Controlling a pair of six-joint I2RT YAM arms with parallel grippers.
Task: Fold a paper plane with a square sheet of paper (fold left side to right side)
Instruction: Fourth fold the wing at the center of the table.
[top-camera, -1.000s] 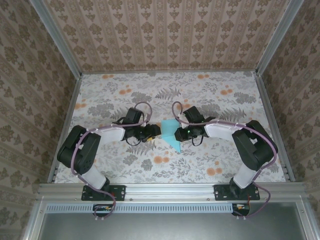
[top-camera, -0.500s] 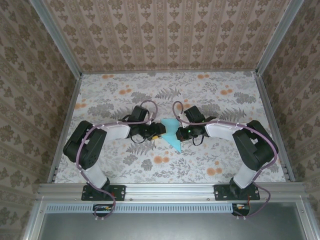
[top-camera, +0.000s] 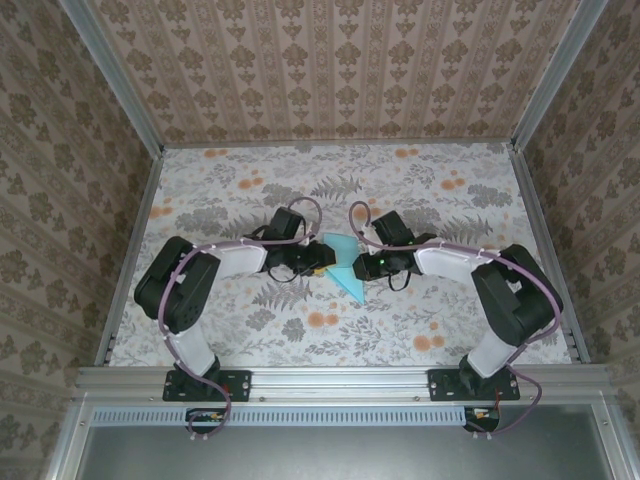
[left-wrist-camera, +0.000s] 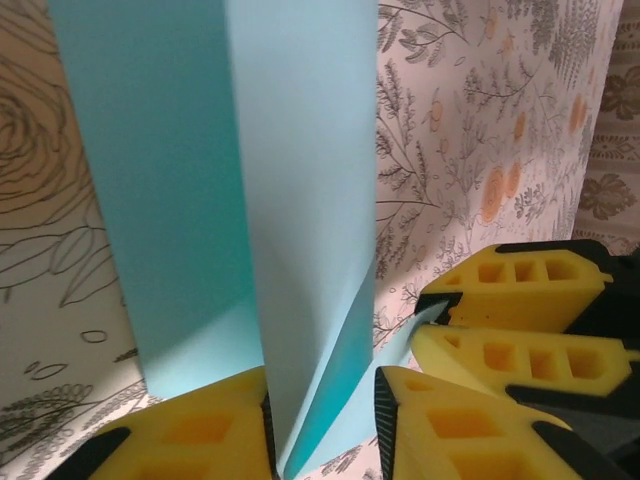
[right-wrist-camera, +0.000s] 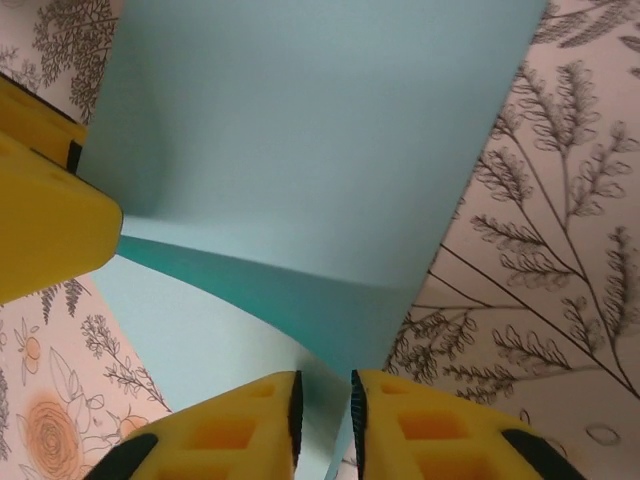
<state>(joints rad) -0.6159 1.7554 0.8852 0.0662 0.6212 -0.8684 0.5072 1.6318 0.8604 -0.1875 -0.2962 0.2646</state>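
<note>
The thin turquoise-blue sheet of paper (top-camera: 346, 272), folded to a shape whose point aims at the lower right, lies just below the centre of the overhead frame on the floral-patterned table (top-camera: 430, 190), between the two arms. The left gripper (left-wrist-camera: 320, 440), at the bottom edge of its wrist frame, holds its yellow jaws apart astride a raised flap of the paper, with a clear gap beside the flap. The right gripper (right-wrist-camera: 323, 415), at the bottom of its own frame, has its jaws only narrowly parted over the paper's near edge, not clamped on it.
</note>
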